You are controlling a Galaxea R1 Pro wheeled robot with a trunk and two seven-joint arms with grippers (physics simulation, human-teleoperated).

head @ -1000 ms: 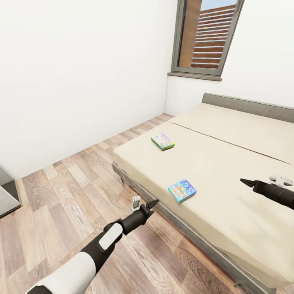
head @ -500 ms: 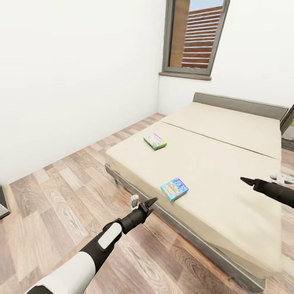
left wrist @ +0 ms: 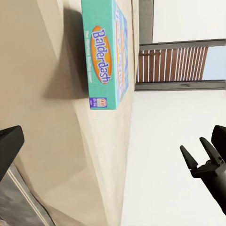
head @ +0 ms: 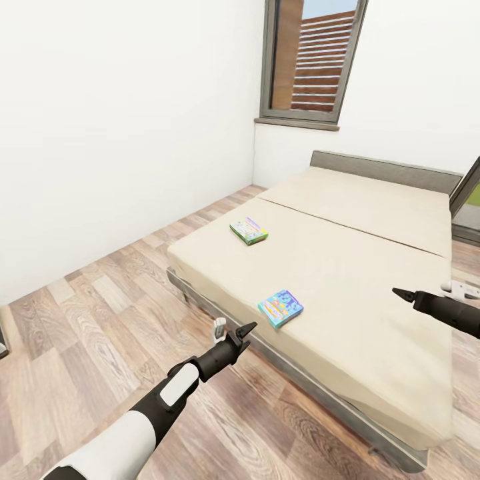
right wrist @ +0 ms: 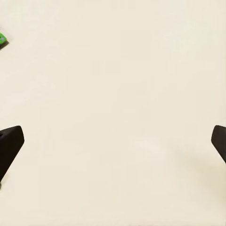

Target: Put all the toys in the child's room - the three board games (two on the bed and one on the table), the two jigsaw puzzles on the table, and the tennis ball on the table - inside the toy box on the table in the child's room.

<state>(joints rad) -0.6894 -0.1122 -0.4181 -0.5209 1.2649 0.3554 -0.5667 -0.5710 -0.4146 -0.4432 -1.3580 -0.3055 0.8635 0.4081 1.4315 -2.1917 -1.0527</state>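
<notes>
A teal board game (left wrist: 106, 52) labelled "Balderdash" is seen lying flat on the beige bed (left wrist: 52, 141), ahead of the left gripper (left wrist: 113, 150). One dark fingertip (left wrist: 9, 143) is seen at one side of the gripper's view, apart from the box. Beyond the bed, a white wall (left wrist: 179, 122) and a slatted window shutter (left wrist: 172, 63) are seen. The right gripper (left wrist: 200, 157) is seen off to the other side, its two pointed fingers slightly parted.

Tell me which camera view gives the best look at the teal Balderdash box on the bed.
The left wrist view: the Balderdash box is large there, its name readable along the edge. The head view shows the same box small, lying flat near the bed edge, title illegible. In the right wrist view I can't make it out.
</notes>
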